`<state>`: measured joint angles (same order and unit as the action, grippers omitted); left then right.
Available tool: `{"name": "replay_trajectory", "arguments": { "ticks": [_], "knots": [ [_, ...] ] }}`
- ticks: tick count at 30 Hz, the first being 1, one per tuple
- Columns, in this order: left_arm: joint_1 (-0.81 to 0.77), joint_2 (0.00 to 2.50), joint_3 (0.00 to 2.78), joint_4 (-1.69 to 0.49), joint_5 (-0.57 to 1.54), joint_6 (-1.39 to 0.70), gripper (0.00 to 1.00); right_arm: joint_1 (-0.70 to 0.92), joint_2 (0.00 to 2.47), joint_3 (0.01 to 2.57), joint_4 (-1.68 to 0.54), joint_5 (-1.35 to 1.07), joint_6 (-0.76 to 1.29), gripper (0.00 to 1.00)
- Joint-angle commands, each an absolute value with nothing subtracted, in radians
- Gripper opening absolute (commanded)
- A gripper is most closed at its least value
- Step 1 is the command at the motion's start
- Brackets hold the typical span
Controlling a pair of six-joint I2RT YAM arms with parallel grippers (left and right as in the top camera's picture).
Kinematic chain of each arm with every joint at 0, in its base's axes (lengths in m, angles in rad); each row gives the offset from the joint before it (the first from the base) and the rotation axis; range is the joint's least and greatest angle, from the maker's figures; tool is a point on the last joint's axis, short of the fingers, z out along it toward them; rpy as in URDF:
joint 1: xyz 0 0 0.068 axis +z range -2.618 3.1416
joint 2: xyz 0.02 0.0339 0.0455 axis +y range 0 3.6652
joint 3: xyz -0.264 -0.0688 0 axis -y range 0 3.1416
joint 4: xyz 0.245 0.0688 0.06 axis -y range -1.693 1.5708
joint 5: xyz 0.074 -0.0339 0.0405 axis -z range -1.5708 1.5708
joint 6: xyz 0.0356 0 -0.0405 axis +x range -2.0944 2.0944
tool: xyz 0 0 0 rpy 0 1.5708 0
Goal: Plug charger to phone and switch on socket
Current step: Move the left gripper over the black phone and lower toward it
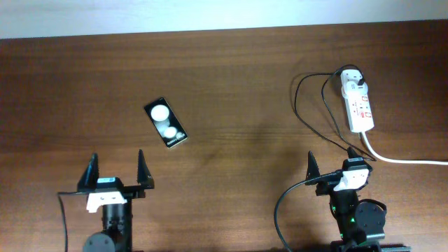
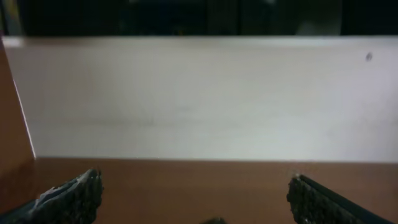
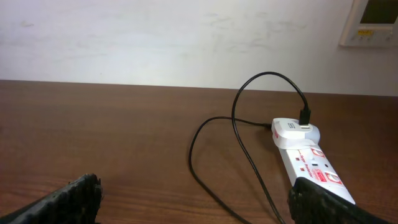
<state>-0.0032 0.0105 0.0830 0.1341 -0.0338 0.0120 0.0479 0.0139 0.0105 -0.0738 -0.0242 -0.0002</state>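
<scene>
The black phone [image 1: 166, 123] with two white round spots lies tilted on the table, left of centre. The white socket strip [image 1: 359, 105] with red-marked switches lies at the far right; it also shows in the right wrist view [image 3: 314, 167]. The charger's white adapter [image 1: 352, 85] sits plugged in the strip's far end, and its thin black cable [image 1: 313, 112] loops left and down toward my right arm; it shows in the right wrist view too [image 3: 239, 134]. My left gripper [image 1: 116, 170] is open and empty, below the phone. My right gripper [image 1: 334, 168] is open and empty, just below the strip.
The strip's thick white cord [image 1: 399, 158] runs off to the right edge. A white wall [image 2: 199, 93] stands behind the table's far edge. A white wall panel [image 3: 370, 23] hangs at the upper right.
</scene>
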Motion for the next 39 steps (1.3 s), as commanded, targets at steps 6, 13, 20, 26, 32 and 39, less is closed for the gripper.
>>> {"name": "replay_trajectory", "arguments": {
  "ticks": [6, 13, 20, 26, 32, 39],
  "knots": [
    [0.003, 0.202, 0.286, 0.118, -0.041, 0.031, 0.99, 0.053, 0.006, 0.006, -0.079, -0.023, 0.005, 0.99],
    [0.003, 0.525, 0.615, -0.162, -0.041, 0.031, 0.99, 0.053, 0.006, 0.006, -0.079, -0.023, 0.005, 0.99],
    [0.003, 0.9, 1.091, -0.611, -0.041, 0.026, 0.99, 0.053, 0.006, 0.006, -0.079, -0.023, 0.005, 0.99],
    [0.003, 1.155, 1.425, -0.961, 0.128, -0.007, 0.99, 0.053, 0.006, 0.006, -0.079, -0.023, 0.005, 0.99],
    [0.003, 1.283, 1.539, -1.116, 0.192, -0.007, 0.99, 0.053, 0.006, 0.006, -0.079, -0.023, 0.005, 0.99],
    [0.003, 1.306, 1.539, -1.188, 0.259, -0.008, 0.99, 0.053, 0.006, 0.006, -0.079, -0.023, 0.005, 0.99]
  ]
}}
